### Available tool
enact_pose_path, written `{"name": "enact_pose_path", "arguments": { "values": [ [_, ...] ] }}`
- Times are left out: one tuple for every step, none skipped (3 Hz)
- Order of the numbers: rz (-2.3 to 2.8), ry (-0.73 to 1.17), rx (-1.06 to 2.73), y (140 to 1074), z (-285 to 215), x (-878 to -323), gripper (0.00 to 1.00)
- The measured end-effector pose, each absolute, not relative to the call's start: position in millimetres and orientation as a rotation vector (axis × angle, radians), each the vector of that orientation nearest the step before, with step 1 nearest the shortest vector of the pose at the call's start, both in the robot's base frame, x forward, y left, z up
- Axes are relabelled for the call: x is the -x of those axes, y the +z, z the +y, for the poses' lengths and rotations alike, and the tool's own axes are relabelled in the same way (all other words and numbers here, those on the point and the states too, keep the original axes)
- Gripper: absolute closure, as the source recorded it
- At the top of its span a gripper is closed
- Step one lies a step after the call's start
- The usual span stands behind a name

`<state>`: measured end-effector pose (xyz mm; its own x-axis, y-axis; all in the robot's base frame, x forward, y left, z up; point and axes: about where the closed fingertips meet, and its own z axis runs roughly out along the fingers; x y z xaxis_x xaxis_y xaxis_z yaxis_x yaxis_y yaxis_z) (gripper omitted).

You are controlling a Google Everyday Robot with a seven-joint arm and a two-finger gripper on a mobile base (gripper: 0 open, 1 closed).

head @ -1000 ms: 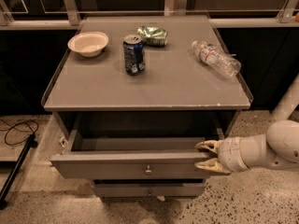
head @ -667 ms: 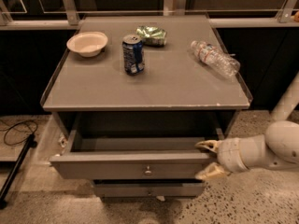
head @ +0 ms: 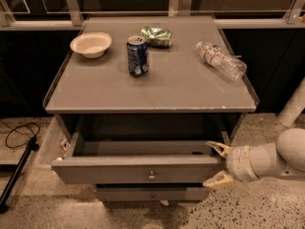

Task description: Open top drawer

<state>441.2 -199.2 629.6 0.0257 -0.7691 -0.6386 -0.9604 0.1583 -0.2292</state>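
The top drawer [head: 119, 170] is a wide grey drawer with a small round metal knob [head: 151, 177] at its centre. It stands pulled out from the cabinet, showing a plain grey box inside. My gripper [head: 215, 163] is at the drawer front's right end, on a white arm coming in from the right. Its two pale fingers are spread, one finger [head: 218, 148] above the front's top edge and one finger [head: 217, 180] below it. A narrower drawer front [head: 152, 193] shows beneath.
On the cabinet top [head: 95, 92] stand a white bowl [head: 91, 44], a blue can [head: 137, 56], a crumpled green bag [head: 157, 36] and a lying clear plastic bottle [head: 221, 60]. A black cable [head: 19, 132] and a pole lie on the floor at left.
The gripper and drawer hold almost the same place; the view has shifted only slightly. The drawer stays pulled out.
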Motion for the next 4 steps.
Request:
{"name": "enact_pose_path", "arguments": {
  "values": [
    [1.783, 0.372, 1.651, 636, -199, -444, 0.62],
    [1.783, 0.372, 1.651, 638, -199, -444, 0.85],
    [1.790, 0.371, 1.649, 638, -202, -437, 1.00],
    [1.801, 0.371, 1.645, 638, -204, -427, 1.00]
  ]
}}
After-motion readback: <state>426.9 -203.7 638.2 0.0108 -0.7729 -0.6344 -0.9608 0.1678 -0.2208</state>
